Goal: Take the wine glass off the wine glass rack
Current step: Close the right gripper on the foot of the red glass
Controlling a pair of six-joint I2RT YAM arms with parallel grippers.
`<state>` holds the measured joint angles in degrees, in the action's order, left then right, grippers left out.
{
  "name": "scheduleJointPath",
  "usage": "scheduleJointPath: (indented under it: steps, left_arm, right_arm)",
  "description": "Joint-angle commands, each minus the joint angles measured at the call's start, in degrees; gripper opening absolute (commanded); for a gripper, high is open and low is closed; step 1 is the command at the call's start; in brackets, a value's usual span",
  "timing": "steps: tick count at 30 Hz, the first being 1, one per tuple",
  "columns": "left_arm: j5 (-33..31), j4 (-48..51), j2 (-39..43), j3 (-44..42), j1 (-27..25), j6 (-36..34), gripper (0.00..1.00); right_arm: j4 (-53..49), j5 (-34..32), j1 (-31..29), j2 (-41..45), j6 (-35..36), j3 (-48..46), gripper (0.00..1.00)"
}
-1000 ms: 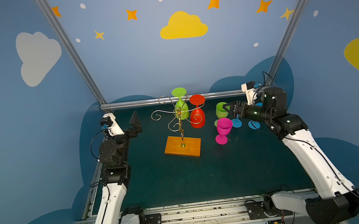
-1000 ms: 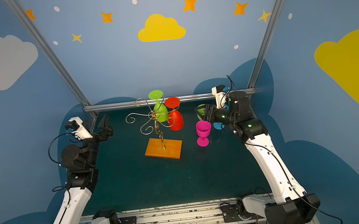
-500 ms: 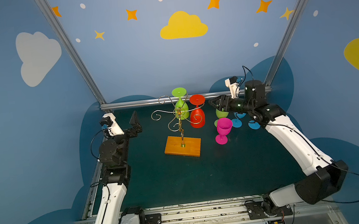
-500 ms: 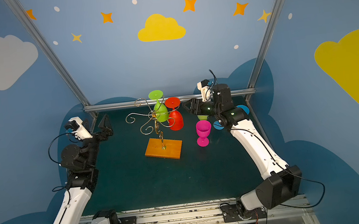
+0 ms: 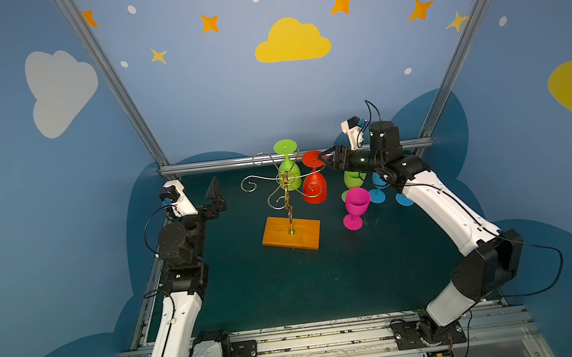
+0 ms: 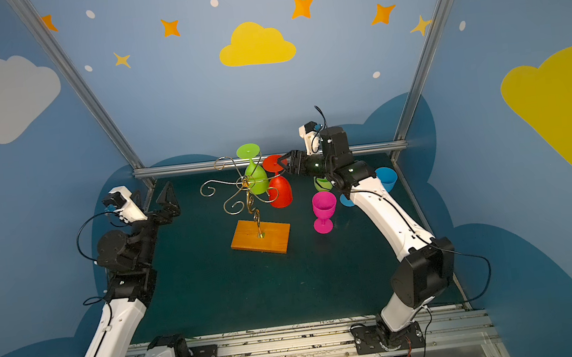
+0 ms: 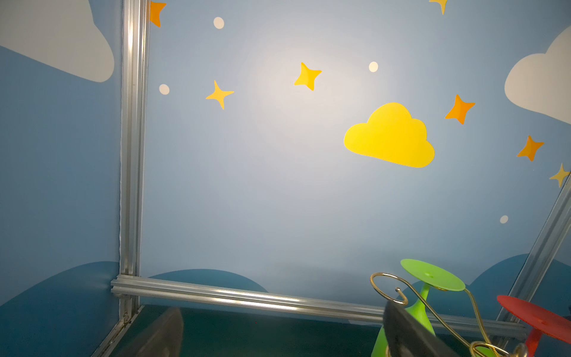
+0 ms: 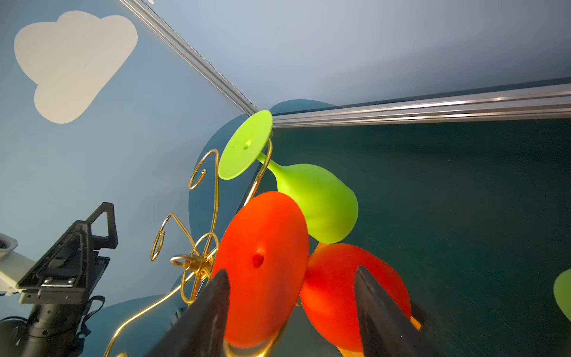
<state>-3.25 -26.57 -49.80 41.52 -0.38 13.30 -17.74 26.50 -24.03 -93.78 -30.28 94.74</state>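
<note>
Right wrist view: right claw, released, straddles the foot of the red glass. Left claw gapes, aimed at twelve o'clock.

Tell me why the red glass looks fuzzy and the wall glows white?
Right wrist view: the red glass sits very near the lens, so it looks soft, like the black fingers. Left wrist view: pale glare spreads over the back wall. Both top views look sharp.

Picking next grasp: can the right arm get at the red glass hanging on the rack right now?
Likely yes: the right tool is open at the foot of the red glass, with nothing between them.
</note>
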Motion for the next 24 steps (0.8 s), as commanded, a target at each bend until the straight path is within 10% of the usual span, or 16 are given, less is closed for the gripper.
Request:
scheduleJointPath:
  steps: [1, 24]
  left_arm:
    - [-0.36, -0.58, 0.85, -0.49, 0.13, -0.01, 0.99]
    - [-0.45, -0.62, 0.93, -0.47, 0.05, 0.25, 0.99]
  right_arm:
    - [1.28, -0.36, -0.61, -1.52, -0.83, 2.53, 0.61]
    - [2.75, -1.03, -0.45, -0.49, -1.96, 1.26, 0.2]
